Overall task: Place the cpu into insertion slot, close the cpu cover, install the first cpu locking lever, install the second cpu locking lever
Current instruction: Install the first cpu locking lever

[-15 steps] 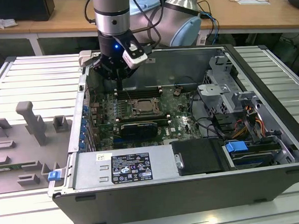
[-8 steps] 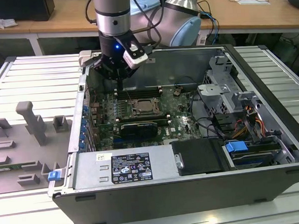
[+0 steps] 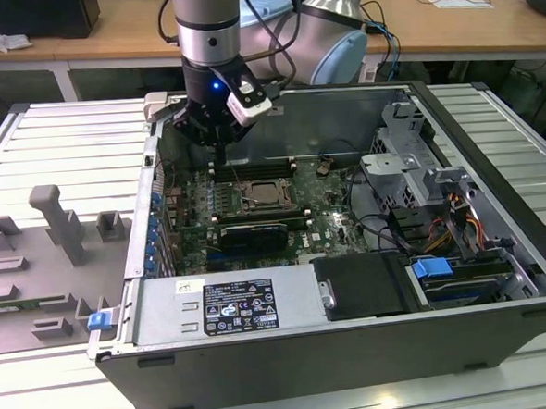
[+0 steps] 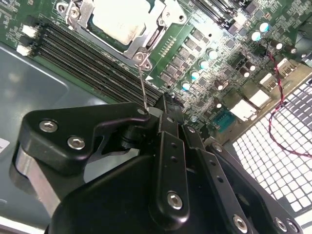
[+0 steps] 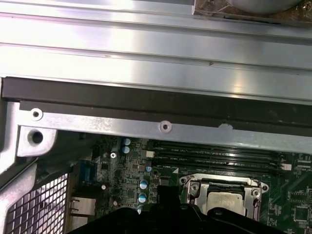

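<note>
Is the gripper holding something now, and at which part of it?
The gripper holds the thin wire locking lever by its free end, pinched between the fingers; its other end sits at the insertion slot's corner.

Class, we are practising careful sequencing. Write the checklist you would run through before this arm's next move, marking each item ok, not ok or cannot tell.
1. cpu lying in the insertion slot: ok.
2. cpu cover down around the chip: ok.
3. Claw shut on the thin locking lever: ok.
4. That lever latched flat: not ok, it rises from its hinge to the claw.
5. Other lever latched: cannot tell.
</note>
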`<state>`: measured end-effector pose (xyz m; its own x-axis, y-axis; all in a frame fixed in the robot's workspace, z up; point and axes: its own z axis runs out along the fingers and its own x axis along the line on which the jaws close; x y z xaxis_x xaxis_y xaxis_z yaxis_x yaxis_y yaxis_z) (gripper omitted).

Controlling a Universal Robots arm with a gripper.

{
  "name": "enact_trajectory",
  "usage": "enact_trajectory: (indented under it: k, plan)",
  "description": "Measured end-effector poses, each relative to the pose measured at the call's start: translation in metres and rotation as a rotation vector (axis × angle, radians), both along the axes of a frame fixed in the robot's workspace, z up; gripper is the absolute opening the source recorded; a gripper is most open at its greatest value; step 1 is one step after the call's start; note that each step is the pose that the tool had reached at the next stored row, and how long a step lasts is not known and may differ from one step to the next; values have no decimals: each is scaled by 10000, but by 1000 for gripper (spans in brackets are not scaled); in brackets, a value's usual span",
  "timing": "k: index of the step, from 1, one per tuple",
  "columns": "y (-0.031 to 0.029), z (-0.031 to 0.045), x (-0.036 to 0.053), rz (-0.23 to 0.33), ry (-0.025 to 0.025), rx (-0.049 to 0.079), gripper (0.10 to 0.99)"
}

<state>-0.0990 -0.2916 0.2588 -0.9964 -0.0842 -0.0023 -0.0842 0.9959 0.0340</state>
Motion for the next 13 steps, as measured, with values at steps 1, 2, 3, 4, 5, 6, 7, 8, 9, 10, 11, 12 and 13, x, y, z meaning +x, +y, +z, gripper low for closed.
enact_trajectory:
  k: [1, 2, 3, 4, 5, 6, 7, 8, 9, 10, 11, 12, 13]
  plan:
    - [0, -1, 17, 0, -1, 1, 106]
    - [0, -1, 30, 0, -1, 1, 106]
    - [0, -1, 45, 0, 0, 0, 106]
    - [0, -1, 57, 0, 0, 0, 106]
    - [0, -1, 76, -1, 0, 1, 106]
    - [0, -1, 95, 0, 0, 1, 106]
    - [0, -1, 112, 1, 0, 1, 106]
    - [0, -1, 129, 1, 0, 1, 106]
    - [0, -1, 142, 0, 0, 0, 106]
    - [-1, -1, 162, 0, 1, -1, 106]
    - [-1, -1, 171, 0, 1, -1, 106]
    - [0, -1, 182, 0, 0, 1, 106]
    - [0, -2, 201, 0, -1, 1, 106]
